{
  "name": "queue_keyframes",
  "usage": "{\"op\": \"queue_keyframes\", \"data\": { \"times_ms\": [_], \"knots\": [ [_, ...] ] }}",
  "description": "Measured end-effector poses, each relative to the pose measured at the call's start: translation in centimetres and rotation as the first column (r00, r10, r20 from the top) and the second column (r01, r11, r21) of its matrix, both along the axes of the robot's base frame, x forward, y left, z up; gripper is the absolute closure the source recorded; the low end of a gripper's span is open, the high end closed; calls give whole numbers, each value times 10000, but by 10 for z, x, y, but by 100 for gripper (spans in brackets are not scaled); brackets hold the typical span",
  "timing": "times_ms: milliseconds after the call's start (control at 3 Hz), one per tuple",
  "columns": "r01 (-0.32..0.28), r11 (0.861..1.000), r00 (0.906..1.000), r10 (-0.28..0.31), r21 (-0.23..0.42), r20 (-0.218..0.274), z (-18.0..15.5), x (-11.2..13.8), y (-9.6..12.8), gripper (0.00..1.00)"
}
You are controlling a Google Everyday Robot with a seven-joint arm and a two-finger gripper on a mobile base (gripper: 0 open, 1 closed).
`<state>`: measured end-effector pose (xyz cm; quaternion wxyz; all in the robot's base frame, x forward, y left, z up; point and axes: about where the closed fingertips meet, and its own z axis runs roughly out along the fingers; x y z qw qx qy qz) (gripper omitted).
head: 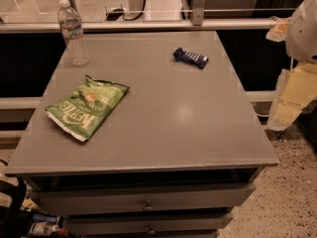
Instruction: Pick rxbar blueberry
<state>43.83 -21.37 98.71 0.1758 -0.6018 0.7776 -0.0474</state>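
The rxbar blueberry (pixel 190 57) is a small dark blue bar with white markings. It lies flat on the grey table (pixel 163 118), toward the far right of the top. My gripper (pixel 291 100) hangs at the right edge of the view, beyond the table's right side and well apart from the bar. It holds nothing that I can see.
A large green chip bag (pixel 86 107) lies on the left of the table. A clear plastic water bottle (pixel 72 32) stands upright at the far left corner. A rail (pixel 148 26) runs behind the table. Drawers (pixel 148 197) sit below the front edge.
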Motion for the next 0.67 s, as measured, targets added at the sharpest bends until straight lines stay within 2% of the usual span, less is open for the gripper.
{"op": "queue_keyframes", "data": {
  "times_ms": [333,667],
  "knots": [
    [0,10000,10000,0,0,0,0,0,0,0],
    [78,9978,9994,-99,658,321,4,26,-13,0]
  ]
}}
